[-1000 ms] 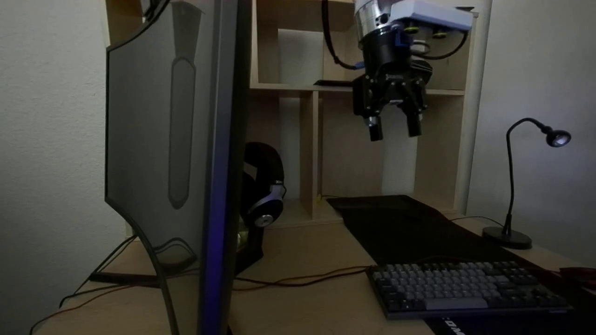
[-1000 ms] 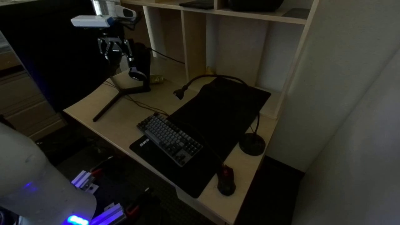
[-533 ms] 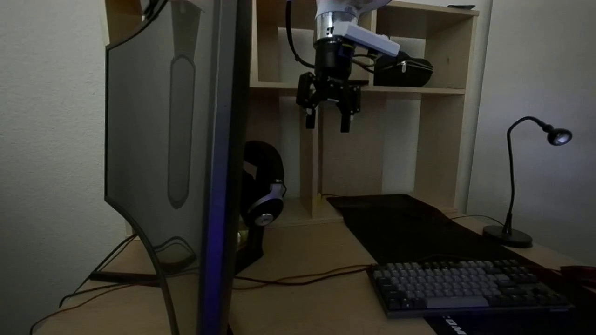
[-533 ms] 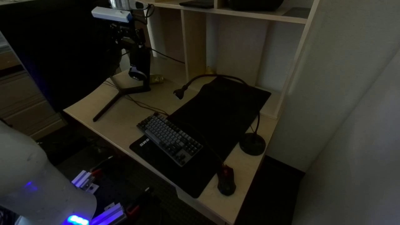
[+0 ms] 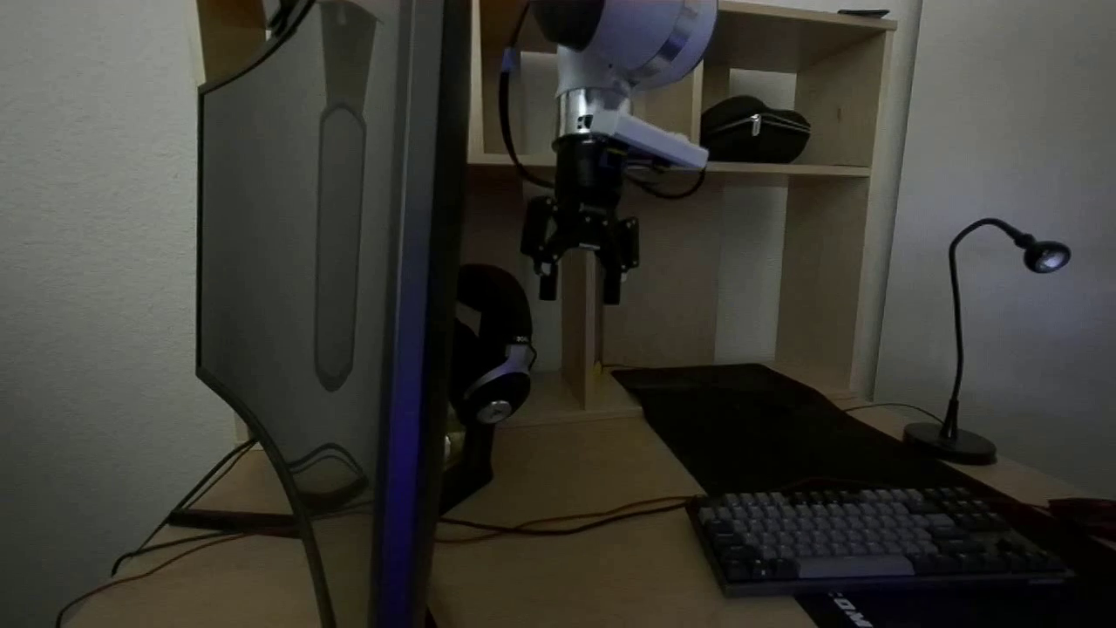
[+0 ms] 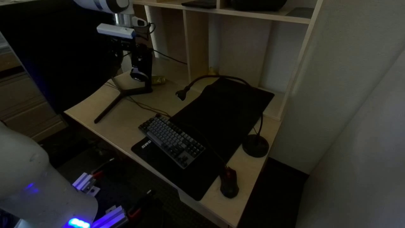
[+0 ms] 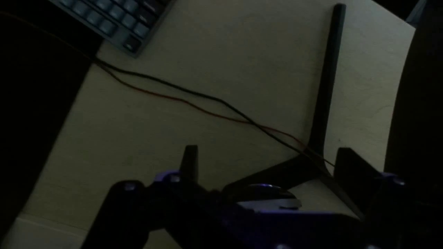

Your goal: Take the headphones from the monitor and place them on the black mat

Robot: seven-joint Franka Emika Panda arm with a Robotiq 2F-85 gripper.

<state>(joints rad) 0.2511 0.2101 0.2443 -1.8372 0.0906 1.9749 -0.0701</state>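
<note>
Black headphones with silver-trimmed earcups hang behind the edge of the monitor, partly hidden by it. An earcup also shows in an exterior view, below the gripper. My gripper is open and empty, above and to the right of the headband there. In the wrist view the gripper's fingers stand wide apart, with an earcup showing low between them, partly hidden by the gripper body. The black mat lies on the desk; its edge also shows in the wrist view.
A keyboard lies on the mat's near part, with a mouse beside it. A lamp stands at the mat's side. The monitor's stand leg and cables cross the desk. Shelves rise behind.
My gripper has moved left toward the monitor and headphones in an exterior view, then come lower. It stays open. The headphones and mat have not moved.
</note>
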